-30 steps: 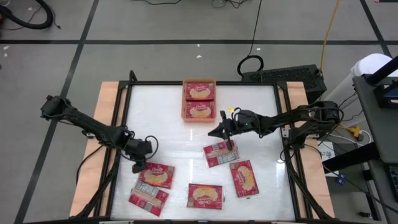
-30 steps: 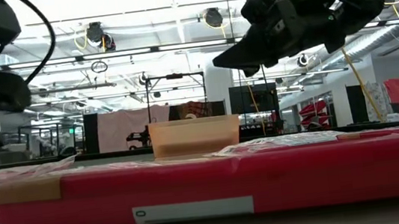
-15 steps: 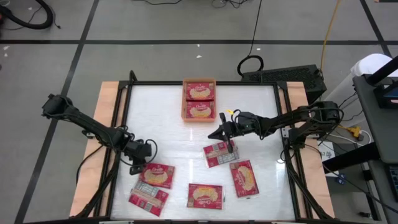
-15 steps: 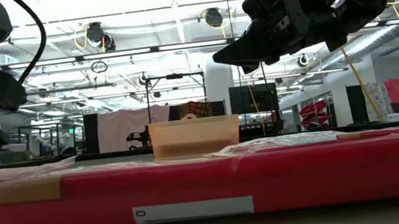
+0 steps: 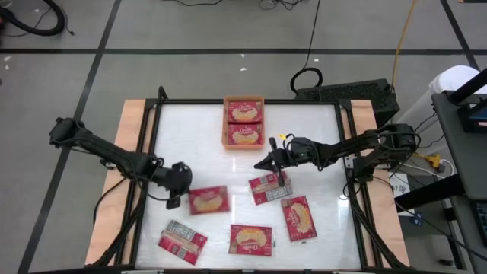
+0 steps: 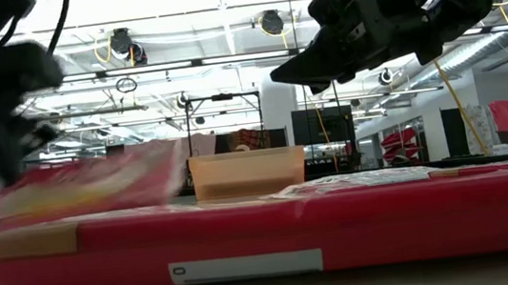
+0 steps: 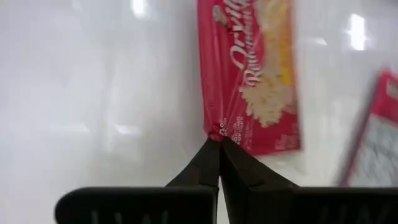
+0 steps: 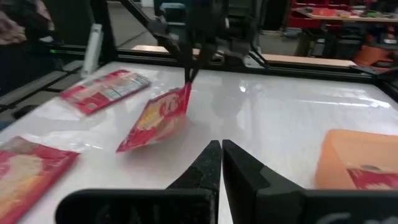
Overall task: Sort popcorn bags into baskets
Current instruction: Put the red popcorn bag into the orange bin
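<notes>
White bench (image 5: 205, 129) surface carries loose popcorn bags along its near edge: one (image 5: 182, 242) at the near-left corner, one (image 5: 251, 240) at mid-edge, one (image 5: 298, 218) toward the right. Left gripper (image 5: 173, 198), jaws pinched on the corner of a lifted bag (image 5: 208, 200), holds it clear of the surface left of centre. Right gripper (image 5: 283, 176) hangs over a grey-backed bag (image 5: 268, 189) at centre, jaws closed, empty. Keep the pinch firm and carry level to the basket (image 5: 243, 122) at the far edge, which already holds two bags.
</notes>
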Controlling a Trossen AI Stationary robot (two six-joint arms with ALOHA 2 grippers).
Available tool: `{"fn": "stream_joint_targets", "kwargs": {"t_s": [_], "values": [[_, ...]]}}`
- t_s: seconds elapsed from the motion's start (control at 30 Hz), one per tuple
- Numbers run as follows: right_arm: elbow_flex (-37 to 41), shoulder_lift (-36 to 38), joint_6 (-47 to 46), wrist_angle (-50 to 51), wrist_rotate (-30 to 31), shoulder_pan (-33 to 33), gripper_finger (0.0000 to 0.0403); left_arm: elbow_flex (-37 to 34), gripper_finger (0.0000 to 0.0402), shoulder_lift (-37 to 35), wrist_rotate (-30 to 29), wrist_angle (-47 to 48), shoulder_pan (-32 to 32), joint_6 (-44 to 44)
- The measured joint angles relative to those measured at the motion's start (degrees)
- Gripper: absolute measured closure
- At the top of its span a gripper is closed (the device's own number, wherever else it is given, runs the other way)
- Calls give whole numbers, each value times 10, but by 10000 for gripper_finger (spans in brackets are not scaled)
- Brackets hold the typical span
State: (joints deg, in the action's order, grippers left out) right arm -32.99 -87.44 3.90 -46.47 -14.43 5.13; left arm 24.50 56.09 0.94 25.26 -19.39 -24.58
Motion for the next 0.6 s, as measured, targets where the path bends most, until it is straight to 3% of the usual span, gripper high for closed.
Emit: {"fn": "stream_joint_targets", "kwargs": {"t_s": [0.3,0.6], "values": [[0,0,31,43,53,16,394,121,400,-9,-74,58,107,226],[0,0,19,125,54,8,394,216,401,-2,-75,59,266,440]]}}
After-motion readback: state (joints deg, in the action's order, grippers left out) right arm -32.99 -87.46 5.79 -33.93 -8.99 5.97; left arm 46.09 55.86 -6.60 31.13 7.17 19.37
